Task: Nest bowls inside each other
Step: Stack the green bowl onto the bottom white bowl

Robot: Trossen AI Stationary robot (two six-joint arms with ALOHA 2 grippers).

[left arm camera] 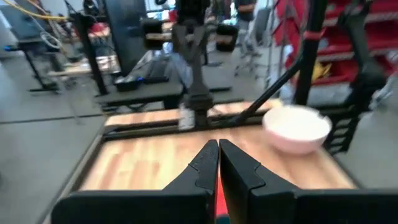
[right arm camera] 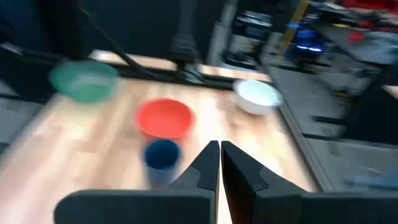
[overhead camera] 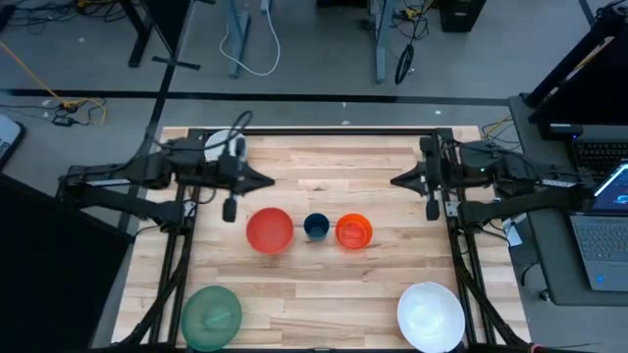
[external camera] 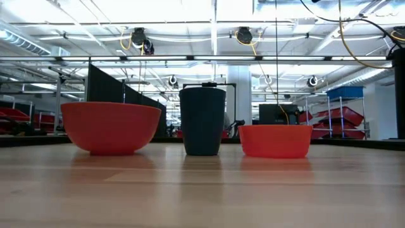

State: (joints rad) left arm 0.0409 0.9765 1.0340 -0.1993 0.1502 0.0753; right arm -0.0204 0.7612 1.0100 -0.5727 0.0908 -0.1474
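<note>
Bowls: five in sight, plus one cup, all apart, none nested yet.
Middle row: red bowl [overhead camera: 269, 230] on the left, dark blue cup [overhead camera: 315, 226] between, orange bowl [overhead camera: 353, 231] on the right; close neighbours, and whether they touch cannot be told.
Near corners: green bowl [overhead camera: 211, 316] at near left, large white bowl [overhead camera: 430, 315] at near right, both well apart from the row.
Far side: small white bowl [overhead camera: 222, 145] at far left, by the left arm and partly hidden by it.
Left gripper [overhead camera: 269, 180]: fingers pressed together, holding nothing, raised over the far left of the table [overhead camera: 324, 284].
Right gripper [overhead camera: 395, 180]: likewise closed and empty, raised over the far right, pointing toward the left one.
Step in hand: judged to be the very start; both arms are moving and no bowl is lifted.
Next move calls for: one gripper to spread its fingers, come down on a bowl's or the cup's rim and carry it into a larger bowl. The dark blue cup into the orange bowl looks the shortest carry.
Care: the row is tight, so fingers descending on one rim may nudge a neighbour.
</note>
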